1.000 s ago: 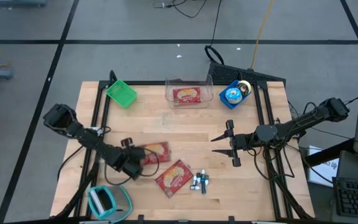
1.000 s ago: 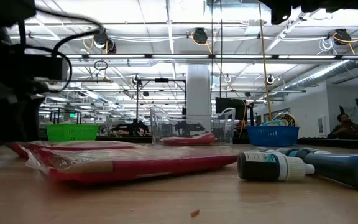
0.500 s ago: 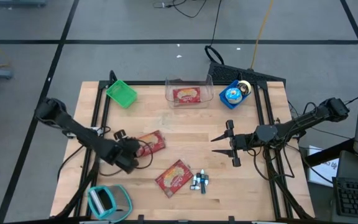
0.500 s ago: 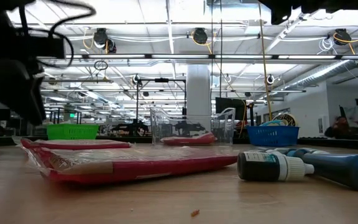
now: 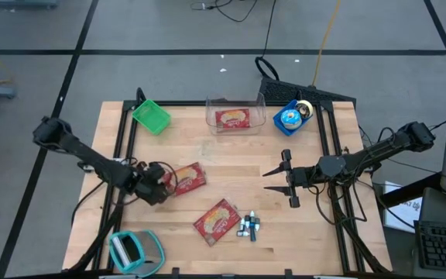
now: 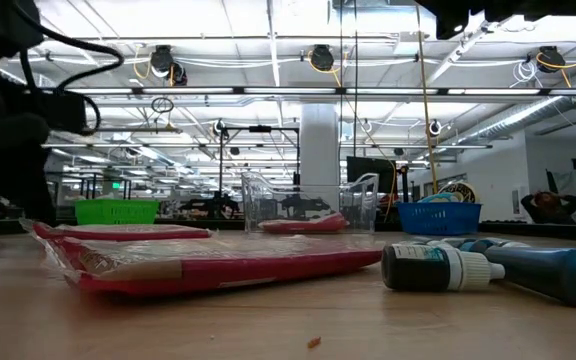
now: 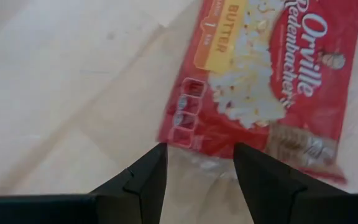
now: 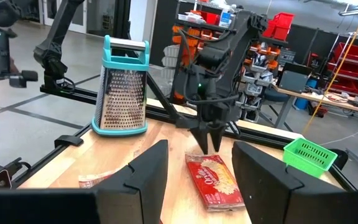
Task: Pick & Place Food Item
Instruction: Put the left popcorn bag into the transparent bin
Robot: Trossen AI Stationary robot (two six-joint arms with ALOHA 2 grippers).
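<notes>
1. High view: my left gripper [image 5: 163, 184] sits at the table's nine o'clock side, jaws parted, touching the edge of a flat red popcorn packet [image 5: 189, 177]. My right gripper [image 5: 283, 180] waits at three o'clock, open and empty.
2. Low view: the packet [image 6: 128, 232] lies flat on the wooden table [image 6: 268, 320].
3. Left wrist view: my dark fingers [image 7: 148, 174] are spread around the packet's [image 7: 266, 81] clear edge, gripping nothing.
4. Right wrist view: a silver box grater with a teal handle [image 8: 122, 87] stands near the packet [image 8: 215, 180].
</notes>
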